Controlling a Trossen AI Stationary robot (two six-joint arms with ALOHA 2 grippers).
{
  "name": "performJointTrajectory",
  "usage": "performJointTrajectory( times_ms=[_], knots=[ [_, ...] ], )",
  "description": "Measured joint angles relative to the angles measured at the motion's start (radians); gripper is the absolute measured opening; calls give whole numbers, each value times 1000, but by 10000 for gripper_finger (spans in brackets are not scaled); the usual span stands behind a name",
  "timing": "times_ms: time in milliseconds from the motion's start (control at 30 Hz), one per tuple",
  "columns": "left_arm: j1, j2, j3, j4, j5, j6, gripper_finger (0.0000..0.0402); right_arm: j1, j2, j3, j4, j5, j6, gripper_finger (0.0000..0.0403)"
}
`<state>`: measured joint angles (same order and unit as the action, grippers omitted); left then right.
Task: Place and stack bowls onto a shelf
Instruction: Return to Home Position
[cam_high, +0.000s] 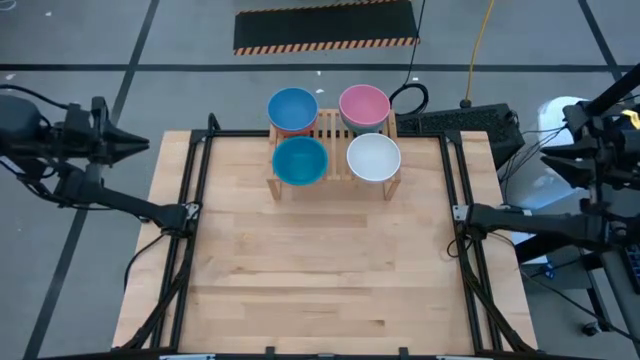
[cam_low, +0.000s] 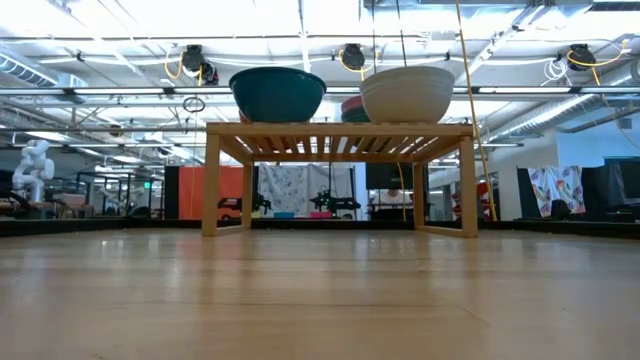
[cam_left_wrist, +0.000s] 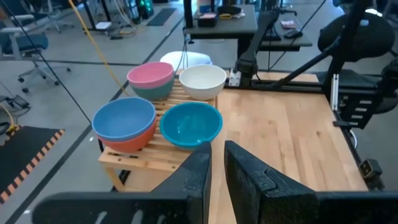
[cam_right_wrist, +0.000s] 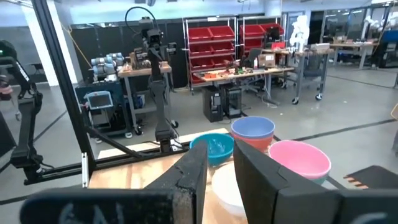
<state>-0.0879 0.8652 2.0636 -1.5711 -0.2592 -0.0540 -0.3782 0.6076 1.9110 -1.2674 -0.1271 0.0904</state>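
Note:
The light-wood slatted shelf (cam_high: 333, 128) stands on its short legs at the table's far edge. Two stacks sit on its far side: the light blue bowl (cam_high: 292, 107) nested in the red bowl (cam_left_wrist: 134, 142), and the pink bowl (cam_high: 364, 103) nested in the dark green bowl (cam_left_wrist: 155, 92). The teal bowl (cam_high: 300, 160) and the white bowl (cam_high: 374, 156) stand alone on its near side. My left gripper (cam_high: 145, 143) hovers off the table's left edge and my right gripper (cam_high: 545, 158) off its right edge. Both are shut but for a narrow slit and hold nothing.
Black frame rails (cam_high: 195, 210) run along the table's left and right sides, where the arm bases are clamped. The wooden tabletop (cam_high: 320, 270) stretches in front of the shelf. Cables and a dark keyboard-like unit (cam_high: 460, 122) lie beyond the table's far right corner.

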Motion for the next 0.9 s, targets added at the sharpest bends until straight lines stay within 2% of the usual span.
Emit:
performJointTrajectory(
  times_ms=[367, 467, 567, 900],
  knots=[
    [0, -77, -15, 0, 0, 18, 51, -2, -86, 0, -79, 3, 4, 75],
    [0, -109, -40, 0, 0, 17, 51, -6, -109, 0, -98, 3, 7, 75],
    [0, -138, -75, 0, 0, 5, 51, -10, -137, 0, -123, 49, 8, 75],
    [0, -207, -193, 3, 0, -74, 51, -52, -234, 0, -209, 53, 29, 75]
  ],
)
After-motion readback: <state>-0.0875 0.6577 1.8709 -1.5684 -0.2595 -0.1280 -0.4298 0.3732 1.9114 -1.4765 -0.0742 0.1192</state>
